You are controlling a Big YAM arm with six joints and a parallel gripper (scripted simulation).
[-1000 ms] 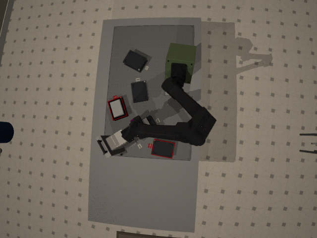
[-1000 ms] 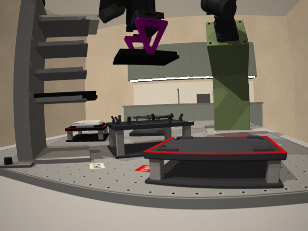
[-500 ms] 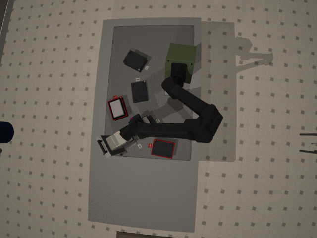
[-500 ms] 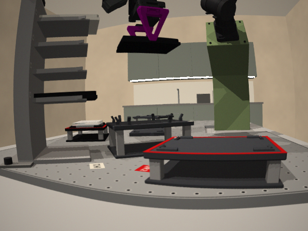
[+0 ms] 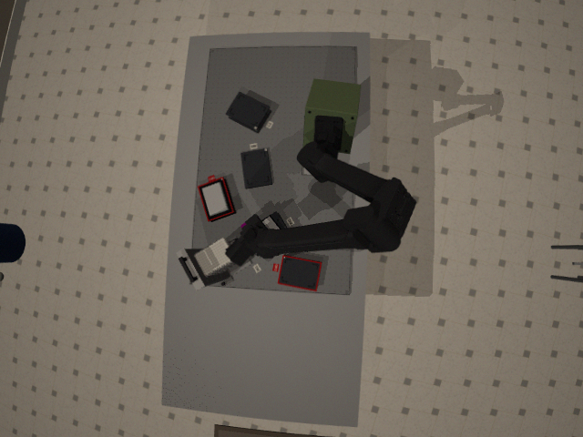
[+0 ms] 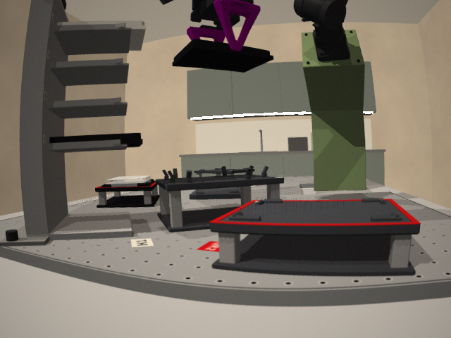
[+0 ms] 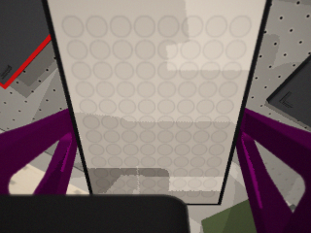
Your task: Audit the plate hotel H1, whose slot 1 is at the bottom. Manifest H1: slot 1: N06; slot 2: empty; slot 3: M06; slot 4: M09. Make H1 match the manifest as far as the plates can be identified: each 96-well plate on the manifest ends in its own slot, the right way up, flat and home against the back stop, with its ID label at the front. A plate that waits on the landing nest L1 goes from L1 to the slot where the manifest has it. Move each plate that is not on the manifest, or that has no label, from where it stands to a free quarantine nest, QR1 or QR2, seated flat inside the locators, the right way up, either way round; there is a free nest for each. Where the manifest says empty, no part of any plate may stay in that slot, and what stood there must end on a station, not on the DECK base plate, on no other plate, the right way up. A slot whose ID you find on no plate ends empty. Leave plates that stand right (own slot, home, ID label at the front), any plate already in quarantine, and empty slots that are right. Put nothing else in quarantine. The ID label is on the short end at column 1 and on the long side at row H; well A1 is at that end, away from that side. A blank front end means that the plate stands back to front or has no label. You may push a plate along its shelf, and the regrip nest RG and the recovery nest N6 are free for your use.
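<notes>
My gripper (image 6: 225, 39) with purple fingers is shut on a 96-well plate (image 6: 222, 58) and holds it high in the air, level with the top shelves and to the right of the hotel H1 (image 6: 39, 120). In the wrist view the plate (image 7: 157, 97) shows its pale well side up between the fingers. No label on it is visible. A dark plate (image 6: 95, 138) lies in the bottom slot. The two middle shelves look bare. From above, a pale plate top (image 5: 211, 259) shows over the hotel.
One red-rimmed quarantine nest (image 6: 315, 213) at the front is bare. The other (image 6: 127, 180) holds a white plate. A black raised nest (image 6: 218, 179) stands between them. Two more dark nests (image 5: 248, 111) (image 5: 256, 167) lie farther back. The green arm pedestal (image 6: 337, 120) stands at the right.
</notes>
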